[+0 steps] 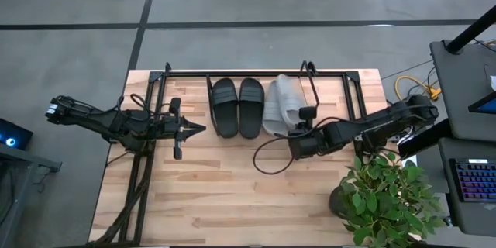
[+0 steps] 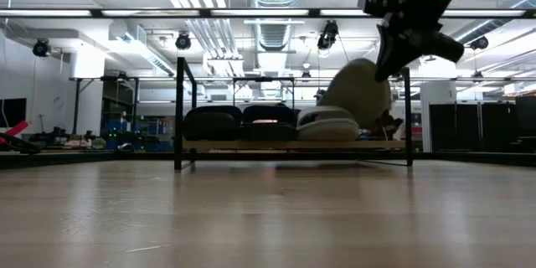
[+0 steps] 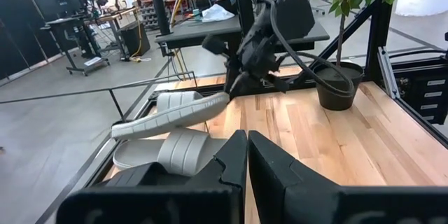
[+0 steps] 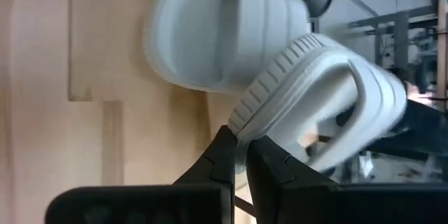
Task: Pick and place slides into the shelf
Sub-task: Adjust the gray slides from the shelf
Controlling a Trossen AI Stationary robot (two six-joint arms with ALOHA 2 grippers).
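Observation:
The shelf (image 1: 186, 74) stands along the table's far edge. A black pair of slides (image 1: 238, 107) lies flat on its board, and one grey slide (image 1: 273, 116) lies to their right. Above that one hangs a second grey slide (image 1: 293, 93), tilted, with my right gripper (image 1: 297, 133) shut on its near end. In the low view this held slide (image 2: 356, 88) rises over the flat grey one (image 2: 327, 123). At the table's left, by the shelf's left end, my left gripper (image 1: 200, 129) waits in the air, shut on nothing. My right gripper pinches the held grey slide's ribbed sole rim (image 4: 246, 115) at its near end between its two fingers. It comes from the table's near right, slanting down. The slide is tilted, near end high (image 3: 218, 102) and far end (image 3: 124, 130) low over the other grey slide; whether they touch, I cannot tell.
A potted plant (image 1: 387, 198) stands at the table's near right corner. A dark cable (image 1: 267, 159) loops in the air from my right arm, in front of the shelf. The shelf's upright end loop (image 1: 310, 74) stands just right of the grey slides. Bare wood (image 1: 217, 194) spreads toward the near edge.

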